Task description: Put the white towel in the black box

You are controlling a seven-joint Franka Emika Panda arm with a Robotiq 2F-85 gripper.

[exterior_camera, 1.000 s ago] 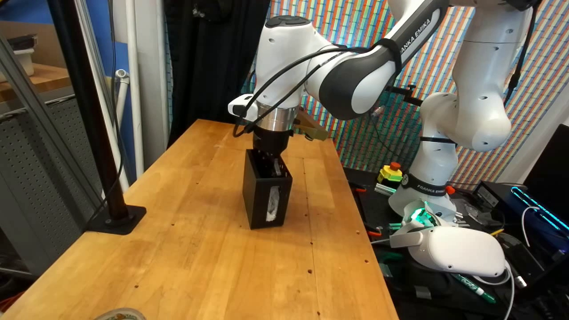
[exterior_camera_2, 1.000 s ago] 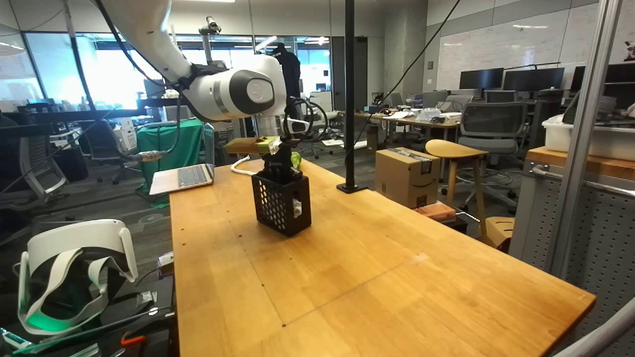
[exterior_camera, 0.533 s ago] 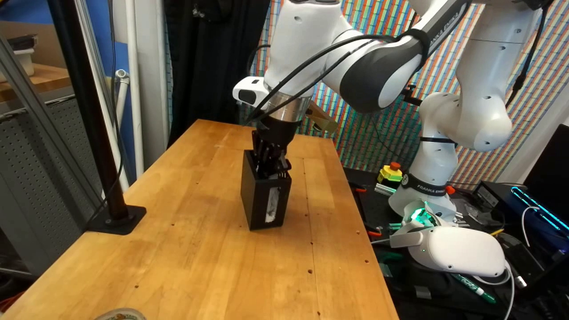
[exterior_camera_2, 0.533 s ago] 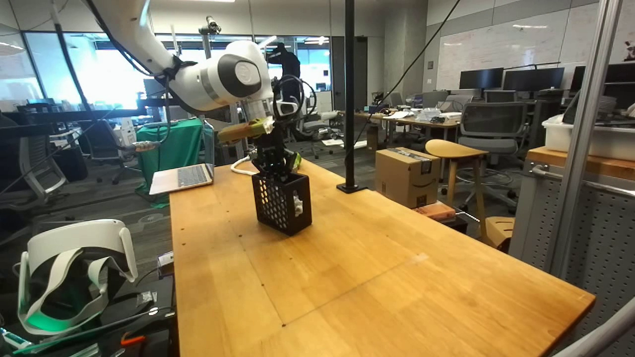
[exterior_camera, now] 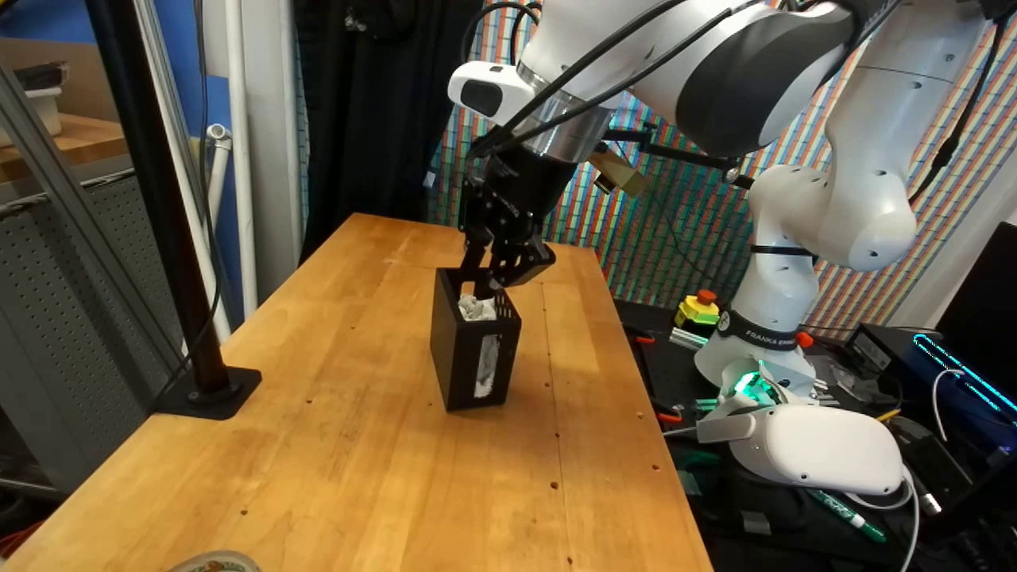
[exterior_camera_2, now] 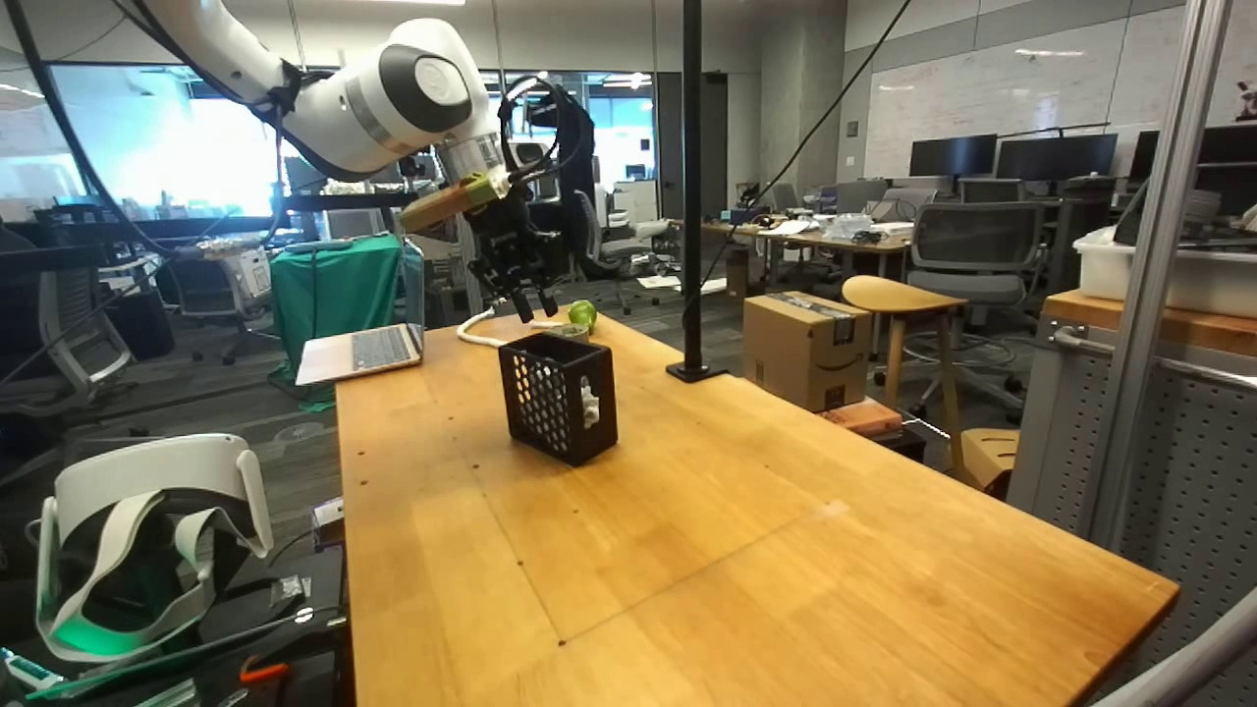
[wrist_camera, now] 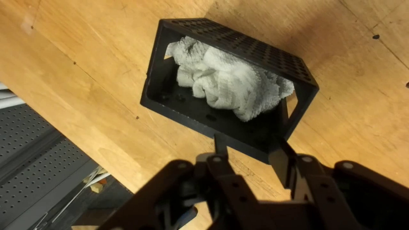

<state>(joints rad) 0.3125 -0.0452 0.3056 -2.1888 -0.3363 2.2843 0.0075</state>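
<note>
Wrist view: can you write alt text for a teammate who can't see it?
A crumpled white towel lies inside an open-topped black box on a wooden table. The robot's fingers show at the bottom, parted and holding nothing. A gray panel full of holes shows at lower left.

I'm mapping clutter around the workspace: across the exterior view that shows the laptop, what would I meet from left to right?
White headset, laptop, black box, black pole, cardboard box, metal post.
</note>
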